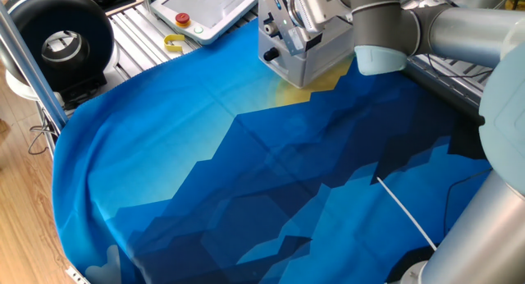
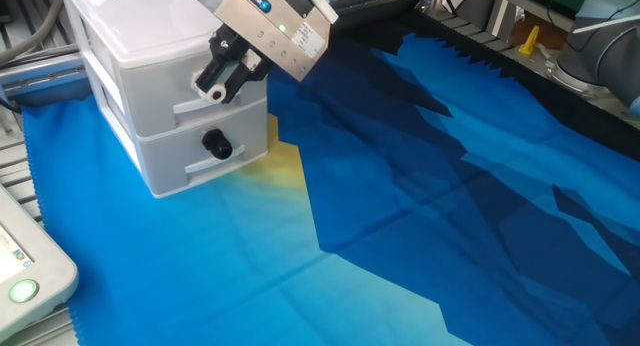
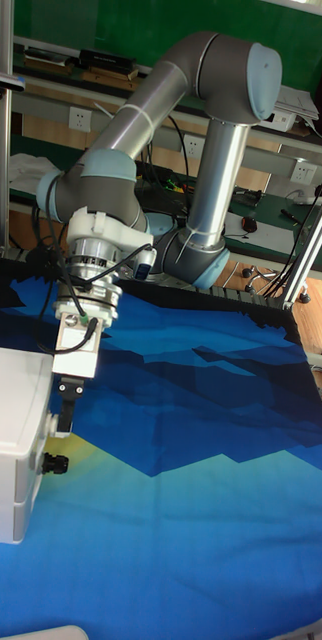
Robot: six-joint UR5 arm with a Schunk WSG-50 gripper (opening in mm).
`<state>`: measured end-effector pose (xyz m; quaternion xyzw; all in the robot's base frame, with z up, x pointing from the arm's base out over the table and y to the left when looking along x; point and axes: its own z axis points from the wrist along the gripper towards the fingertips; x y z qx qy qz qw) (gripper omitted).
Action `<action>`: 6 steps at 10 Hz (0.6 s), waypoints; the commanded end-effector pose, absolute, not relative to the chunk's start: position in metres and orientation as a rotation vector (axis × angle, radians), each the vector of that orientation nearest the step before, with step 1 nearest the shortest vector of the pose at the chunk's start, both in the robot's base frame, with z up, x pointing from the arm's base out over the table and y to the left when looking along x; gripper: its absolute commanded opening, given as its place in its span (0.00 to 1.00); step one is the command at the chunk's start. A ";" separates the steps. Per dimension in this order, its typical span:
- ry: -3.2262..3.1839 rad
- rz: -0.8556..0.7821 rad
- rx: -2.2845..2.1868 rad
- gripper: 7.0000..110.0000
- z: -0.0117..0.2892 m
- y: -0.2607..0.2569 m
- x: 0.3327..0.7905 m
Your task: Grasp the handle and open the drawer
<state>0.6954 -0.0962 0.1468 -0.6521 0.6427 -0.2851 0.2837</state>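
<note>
The drawer (image 2: 120, 106) is a pale grey boxy unit at the back left of the blue cloth, also visible in the tall fixed view (image 3: 9, 420) and in both fixed views (image 1: 310, 64). Its lower front carries a small black knob (image 2: 214, 142). My gripper (image 2: 209, 86) presses against the upper front, fingers drawn close together around the upper handle, which is hidden between them. The tall fixed view has the gripper (image 3: 61, 424) pointing down at the unit's front edge, just above the lower knob (image 3: 53, 463).
A white pendant (image 1: 215, 6) with a red button (image 1: 182, 20) lies to the left of the unit, a yellow hook (image 1: 174, 43) beside it. A black reel (image 1: 61, 42) stands at the far left. The blue cloth (image 2: 420, 216) spreads out in front.
</note>
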 end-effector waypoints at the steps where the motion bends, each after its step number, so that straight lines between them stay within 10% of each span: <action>1: 1.739 -0.757 -1.715 0.00 0.149 -0.094 0.698; 6: 1.749 -0.744 -1.709 0.00 0.147 -0.086 0.698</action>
